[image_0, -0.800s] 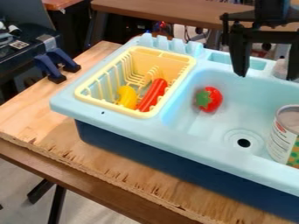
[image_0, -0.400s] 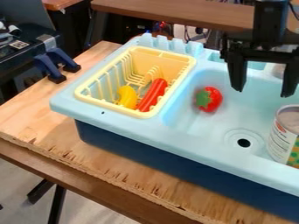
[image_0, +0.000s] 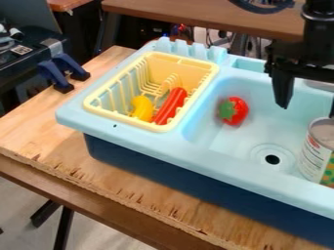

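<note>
In the camera view, the black two-finger gripper (image_0: pixel 308 112) hangs at the right edge of the frame, over the basin of the light blue plastic sink (image_0: pixel 137 142). Its jaws stand apart, and I see nothing held between them. The nearest thing is the metal can with white, green and yellow label (image_0: pixel 314 155), which is at the right edge also, inside the basin. From the jaws, the can lies just below in the picture. The can stands about upright, so its long axis goes up and down, with slight lean, and its round grey top points up to the gripper. The right side of the can is cut by the frame. To the left of the can is the dark drain hole (image_0: pixel 272 159). The rounded red toy with green top (image_0: pixel 239 111) lies apart, left of the gripper, and its green part points to the left.
</note>
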`<state>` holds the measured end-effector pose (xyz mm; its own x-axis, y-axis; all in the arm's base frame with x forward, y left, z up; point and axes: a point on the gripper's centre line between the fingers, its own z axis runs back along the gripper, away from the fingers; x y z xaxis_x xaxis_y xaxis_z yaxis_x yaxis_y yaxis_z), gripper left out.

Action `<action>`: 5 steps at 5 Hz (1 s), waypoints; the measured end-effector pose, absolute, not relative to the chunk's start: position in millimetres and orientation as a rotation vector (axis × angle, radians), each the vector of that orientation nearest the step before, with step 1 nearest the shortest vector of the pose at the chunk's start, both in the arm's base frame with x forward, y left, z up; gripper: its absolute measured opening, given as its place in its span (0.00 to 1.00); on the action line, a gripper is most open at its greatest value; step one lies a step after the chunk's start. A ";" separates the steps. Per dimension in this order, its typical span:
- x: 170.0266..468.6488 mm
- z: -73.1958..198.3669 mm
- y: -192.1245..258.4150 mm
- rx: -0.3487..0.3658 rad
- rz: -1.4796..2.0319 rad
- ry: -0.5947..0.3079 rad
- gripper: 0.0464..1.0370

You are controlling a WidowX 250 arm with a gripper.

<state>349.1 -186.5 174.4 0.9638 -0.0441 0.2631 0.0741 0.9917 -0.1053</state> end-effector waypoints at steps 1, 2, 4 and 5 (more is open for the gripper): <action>355.0 162.4 -196.7 -0.205 -0.045 -0.247 0.96; 361.0 146.6 -203.2 -0.203 -0.054 -0.235 0.96; 381.2 134.1 -207.0 -0.207 -0.012 -0.231 0.96; 379.0 133.4 -206.8 -0.162 -0.006 -0.238 0.96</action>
